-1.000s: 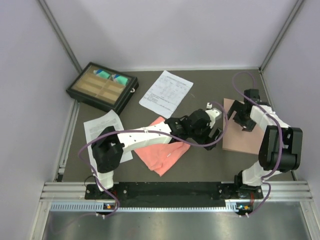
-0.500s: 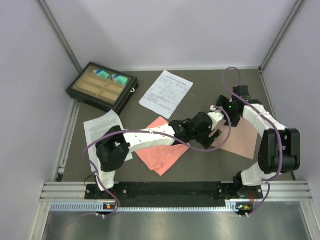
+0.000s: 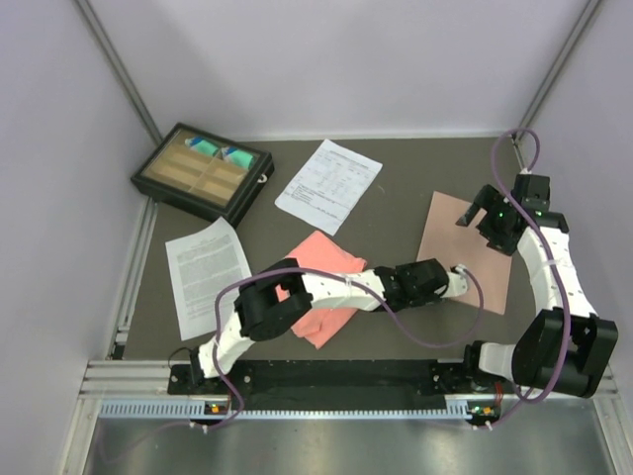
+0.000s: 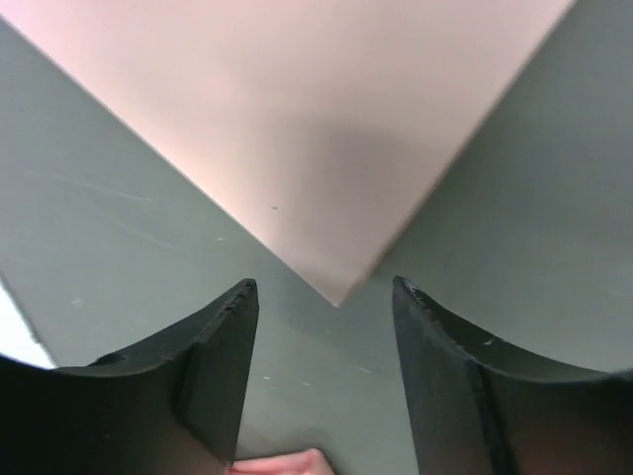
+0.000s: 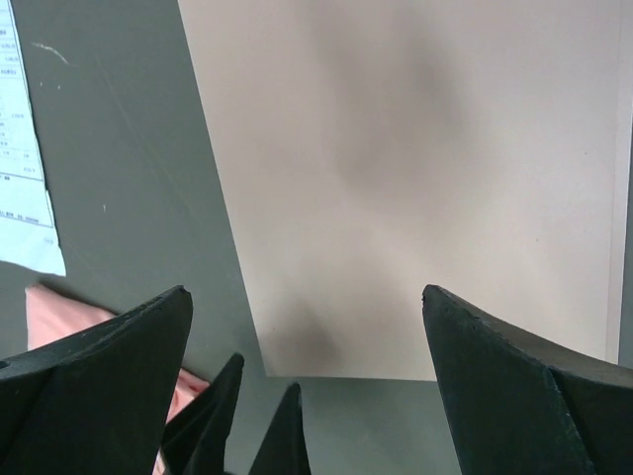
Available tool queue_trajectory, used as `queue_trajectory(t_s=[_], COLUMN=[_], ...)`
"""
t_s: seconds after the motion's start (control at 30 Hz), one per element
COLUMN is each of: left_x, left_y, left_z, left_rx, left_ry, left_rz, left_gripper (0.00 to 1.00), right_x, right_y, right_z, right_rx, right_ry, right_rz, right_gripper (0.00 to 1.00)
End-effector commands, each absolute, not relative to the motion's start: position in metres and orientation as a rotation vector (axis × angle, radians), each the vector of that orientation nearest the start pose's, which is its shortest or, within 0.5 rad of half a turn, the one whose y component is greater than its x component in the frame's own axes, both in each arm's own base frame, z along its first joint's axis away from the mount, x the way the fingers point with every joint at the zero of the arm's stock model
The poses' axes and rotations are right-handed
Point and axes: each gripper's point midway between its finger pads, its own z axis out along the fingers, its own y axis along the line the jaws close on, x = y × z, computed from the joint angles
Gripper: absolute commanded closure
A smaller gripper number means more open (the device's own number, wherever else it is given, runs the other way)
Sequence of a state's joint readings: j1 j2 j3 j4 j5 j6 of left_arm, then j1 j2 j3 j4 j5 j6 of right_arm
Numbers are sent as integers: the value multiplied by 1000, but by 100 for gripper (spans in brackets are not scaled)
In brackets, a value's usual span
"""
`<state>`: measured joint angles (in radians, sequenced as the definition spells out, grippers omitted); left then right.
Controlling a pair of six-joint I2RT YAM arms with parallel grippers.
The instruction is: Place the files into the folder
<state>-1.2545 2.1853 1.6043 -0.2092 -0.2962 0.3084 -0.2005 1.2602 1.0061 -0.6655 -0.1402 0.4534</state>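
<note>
The folder (image 3: 465,252) is a pinkish-tan card lying flat at the right of the table. My left gripper (image 3: 462,282) reaches low across the table to its near-left corner. In the left wrist view that corner of the folder (image 4: 326,129) points into the gap of the open left gripper (image 4: 324,287), with nothing between the fingers. My right gripper (image 3: 479,214) hovers wide open over the folder's far right part (image 5: 415,178). Of the files, the table-like sheet (image 3: 329,184) lies at the back centre. The dense-text sheet (image 3: 206,262) lies at the left.
A salmon-pink folded cloth (image 3: 321,287) lies under the left arm's forearm. A black compartment box (image 3: 203,170) sits at the back left. The left gripper's fingertips (image 5: 227,416) show at the bottom of the right wrist view, beside the folder's near-left corner.
The left gripper has come down to the folder's near-left corner, its jaws somewhat narrower. The right gripper swung left over the folder, then back right. The folder has shifted and turned.
</note>
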Motion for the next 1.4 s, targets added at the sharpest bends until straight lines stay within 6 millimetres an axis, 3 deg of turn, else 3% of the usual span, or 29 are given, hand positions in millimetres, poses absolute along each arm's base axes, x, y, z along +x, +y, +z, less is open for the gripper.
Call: queue_trajectory(t_s=[0.0,0.13,0.37,0.47,0.5,0.53,0.57,0.7,0.9,1.03,1.07,1.1,1.17,1.2,1.27,1.33,1.37], left_x=[242,242,245,245,248,250,252,254,266,260,266,259,262,264,276,269,273], left_y=[-497,-495,-505,-512,-514,-514,-512,-508,-490,-480,-474,-479,-475,-472,-467,-474,-474], left_z=[30,13,14,11,9,8,6,17,33,48,51,60,68,74,81,89,89], left_rx=[1607,1661,1606,1575,1549,1533,1522,1397,1205,1186,1161,1147,1062,994,925,917,928], left_ry=[1597,1555,1485,1488,1529,1557,1587,1695,1885,1912,1936,1971,2062,2142,2207,2241,2231], left_rz=[120,218,240,200,187,188,185,75,-123,-249,-288,-419,-532,-656,-798,-968,-960], left_gripper=[42,47,52,68,76,92,96,100,100,100,100,87,72,56,48,37,37], right_x=[313,314,312,310,309,309,311,313,309,310,314,314,321,320,320,316,315], right_y=[-17,-16,-21,-39,-46,-51,-52,-54,-55,-51,-42,-37,-23,-18,-15,-20,-22], right_z=[155,161,155,147,149,150,152,162,156,151,150,145,142,135,129,122,120], right_rx=[712,713,761,848,875,878,869,808,780,785,767,764,729,726,720,729,729], right_ry=[2355,2337,2351,2360,2359,2358,2362,2372,2394,2400,2402,2412,2421,2435,2448,2463,2468], right_rz=[325,337,301,173,120,85,77,63,46,76,143,177,289,323,344,305,285], right_gripper=[1,1,1,1,1,1,1,1,1,1,1,1,1,1,1,1,1])
